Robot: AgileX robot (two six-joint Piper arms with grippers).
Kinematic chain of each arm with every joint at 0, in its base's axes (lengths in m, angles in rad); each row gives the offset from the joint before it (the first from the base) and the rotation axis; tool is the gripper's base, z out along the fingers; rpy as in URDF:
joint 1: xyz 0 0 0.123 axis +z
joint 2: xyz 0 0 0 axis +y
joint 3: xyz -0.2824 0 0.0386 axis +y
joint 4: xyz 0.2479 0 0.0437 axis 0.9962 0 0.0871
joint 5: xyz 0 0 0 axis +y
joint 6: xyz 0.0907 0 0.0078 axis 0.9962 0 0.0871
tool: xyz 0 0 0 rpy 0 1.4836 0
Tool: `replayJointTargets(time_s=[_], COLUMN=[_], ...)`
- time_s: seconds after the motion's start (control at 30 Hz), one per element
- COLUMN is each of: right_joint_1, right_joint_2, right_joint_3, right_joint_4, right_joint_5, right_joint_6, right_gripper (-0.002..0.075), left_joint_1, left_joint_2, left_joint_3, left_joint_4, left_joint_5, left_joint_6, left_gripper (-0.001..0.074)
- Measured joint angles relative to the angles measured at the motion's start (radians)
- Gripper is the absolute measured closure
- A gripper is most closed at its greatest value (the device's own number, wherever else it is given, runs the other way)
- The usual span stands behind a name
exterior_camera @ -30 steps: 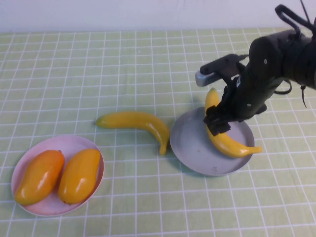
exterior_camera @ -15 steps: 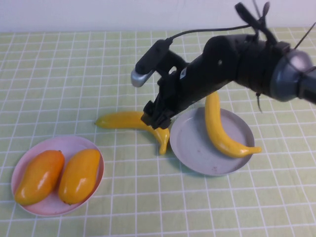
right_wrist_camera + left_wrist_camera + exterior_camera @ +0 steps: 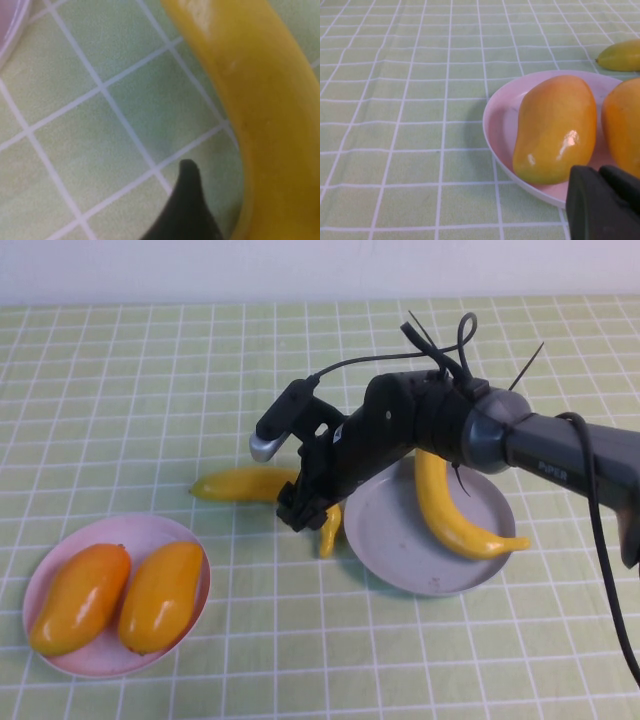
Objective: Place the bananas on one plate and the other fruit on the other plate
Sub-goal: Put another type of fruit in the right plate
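Note:
One banana [image 3: 445,505] lies on the grey-blue plate [image 3: 390,540] at centre right. The other banana [image 3: 240,483] lies on the cloth just left of that plate. My right gripper [image 3: 303,505] is down over this banana's middle, open. In the right wrist view one black fingertip [image 3: 189,195] stands close beside the banana [image 3: 260,100]; the other finger is hidden. Two orange-yellow fruits [image 3: 80,598] [image 3: 160,595] lie side by side on the pink plate [image 3: 130,530] at front left. My left gripper [image 3: 600,175] is shut and empty, just beside the pink plate [image 3: 497,125] and the fruits [image 3: 555,127].
A green checked cloth covers the whole table. The right arm and its cables stretch from the right edge over the grey-blue plate. The left arm is out of the high view. The table banana's tip [image 3: 622,55] shows beyond the pink plate in the left wrist view.
The right arm has left the plated banana, swung left and come down over the banana on the cloth. Both bananas and the other fruits have stayed put.

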Motion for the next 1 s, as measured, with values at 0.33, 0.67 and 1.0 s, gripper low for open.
replayJointTargets(time_s=[0.33, 0.67, 1.0], right_joint_1=[0.0, 0.0, -0.011], right_joint_2=[0.011, -0.03, -0.14], right_joint_3=[-0.002, -0.002, -0.002], right_joint_4=[0.0, -0.03, -0.175], right_joint_5=[-0.004, 0.0, 0.166], right_joint_6=[0.009, 0.09, 0.487], right_gripper=[0.0413, 0.0414, 0.0414], left_joint_1=[0.0, 0.0, 0.0], left_joint_2=[0.0, 0.0, 0.0], left_joint_3=[0.0, 0.0, 0.0], left_joint_4=[0.0, 0.0, 0.0], left_joint_5=[0.0, 0.0, 0.0], left_joint_6=[0.0, 0.0, 0.0], left_gripper=[0.0734, 0.0734, 0.0734])
